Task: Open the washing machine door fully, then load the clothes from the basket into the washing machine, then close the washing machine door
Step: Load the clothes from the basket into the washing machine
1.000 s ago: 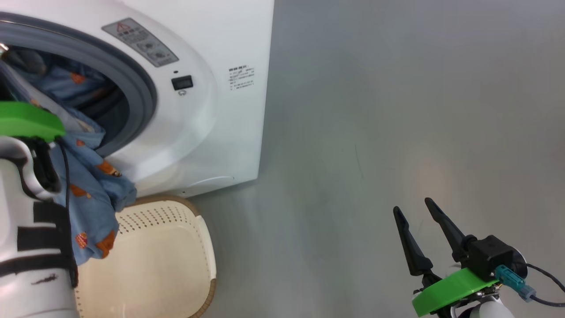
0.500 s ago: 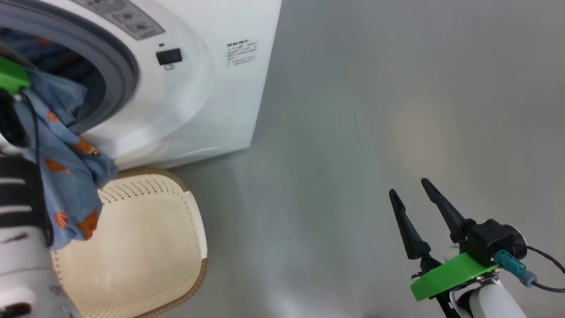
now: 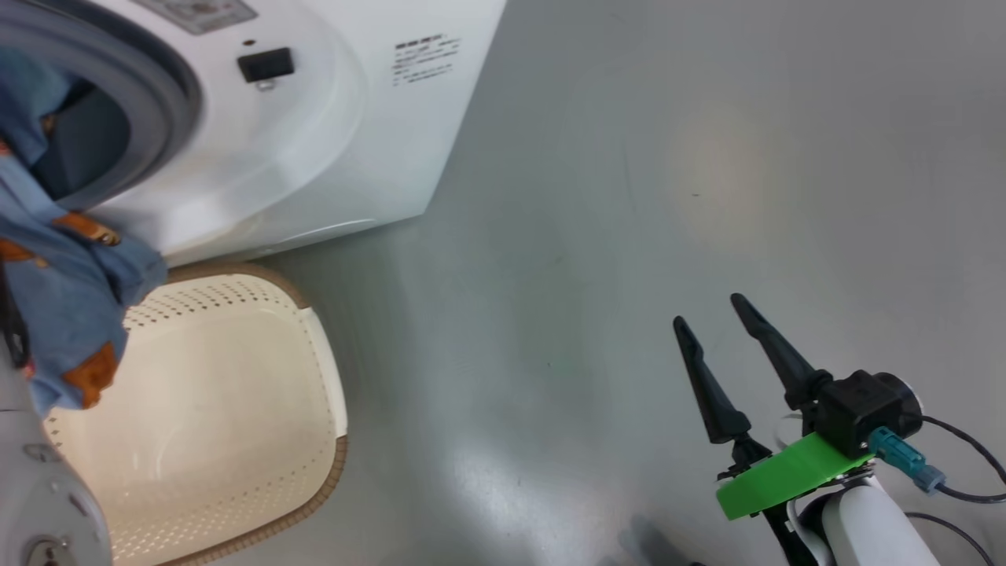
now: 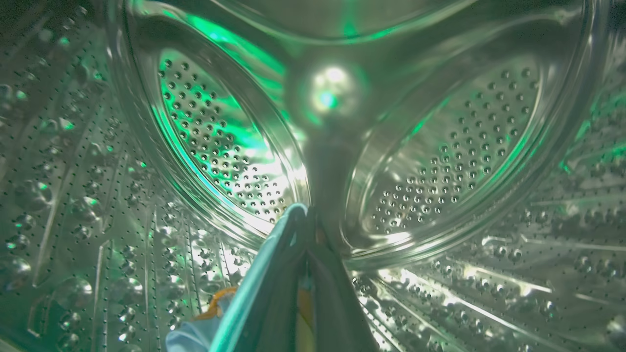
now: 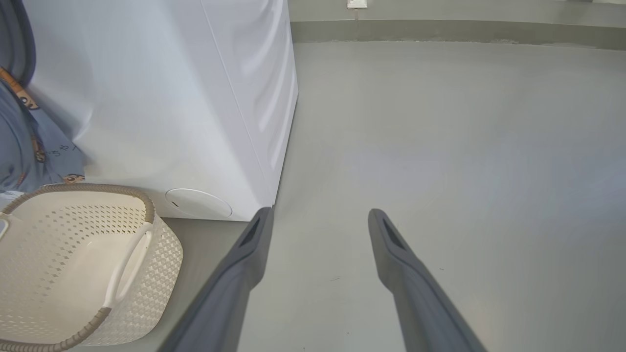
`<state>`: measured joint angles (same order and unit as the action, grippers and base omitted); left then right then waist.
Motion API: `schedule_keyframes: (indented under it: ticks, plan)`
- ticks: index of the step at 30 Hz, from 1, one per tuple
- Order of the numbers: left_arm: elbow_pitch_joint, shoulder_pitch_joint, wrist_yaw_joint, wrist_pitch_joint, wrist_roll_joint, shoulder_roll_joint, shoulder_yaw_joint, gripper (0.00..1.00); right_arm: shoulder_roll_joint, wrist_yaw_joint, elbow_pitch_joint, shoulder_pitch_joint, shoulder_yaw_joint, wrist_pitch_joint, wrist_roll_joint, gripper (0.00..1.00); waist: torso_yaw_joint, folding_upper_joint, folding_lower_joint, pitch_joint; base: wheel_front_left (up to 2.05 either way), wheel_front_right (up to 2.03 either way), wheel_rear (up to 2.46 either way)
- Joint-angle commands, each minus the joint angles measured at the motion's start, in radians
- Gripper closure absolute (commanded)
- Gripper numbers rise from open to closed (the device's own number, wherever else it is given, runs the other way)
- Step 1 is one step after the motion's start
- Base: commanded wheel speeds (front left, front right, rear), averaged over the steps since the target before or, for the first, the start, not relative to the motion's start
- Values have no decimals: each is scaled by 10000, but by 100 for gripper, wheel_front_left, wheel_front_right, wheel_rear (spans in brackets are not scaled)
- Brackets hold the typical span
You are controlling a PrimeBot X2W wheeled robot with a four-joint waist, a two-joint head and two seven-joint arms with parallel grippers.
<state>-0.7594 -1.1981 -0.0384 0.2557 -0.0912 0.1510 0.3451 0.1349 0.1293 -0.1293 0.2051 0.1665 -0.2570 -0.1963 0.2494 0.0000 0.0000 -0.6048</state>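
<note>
We see the washer (image 3: 330, 141) in the upper left of the head view, its grey gasket (image 3: 169, 102) ringing the opening. The clothes (image 3: 71, 306), blue cloth with orange-brown prints, hang out of that opening along the left edge of the frame and overlap the upper left part of the basket (image 3: 334, 393). The basket stands on the grey floor (image 3: 629, 196) just before the washer's front, in the lower left of the frame. In the left wrist view our left gripper (image 4: 305, 222) is inside the steel drum (image 4: 440, 146), pointing at its back wall. Its jaws are pressed together with a fold of the blue cloth pinched between them, and more cloth trails at the bottom edge. Our right gripper (image 3: 709, 310) sits at the lower right of the head view, over bare floor and well apart from washer and basket. Its jaws stand wide with nothing between them.
</note>
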Motion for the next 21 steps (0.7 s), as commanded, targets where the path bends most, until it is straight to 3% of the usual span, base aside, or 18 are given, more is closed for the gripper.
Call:
schedule_keyframes:
  ticks: [1, 13, 21]
  plan:
    - [121, -123, 65, 61, 139, 506, 46, 100, 64, 14, 190, -137, 277, -48, -104, 0, 116, 0, 0, -80, 0, 0, 0]
    - [-285, -839, 179, 61, 444, 922, -141, 100, 2, 14, 217, -190, 448, -48, -170, 0, 304, 0, 0, -242, 0, 0, 0]
    - [132, -1086, -13, 61, 546, 838, -394, 100, -61, 14, 222, -129, 367, -48, -182, 0, 308, 0, 0, -457, 0, 0, 0]
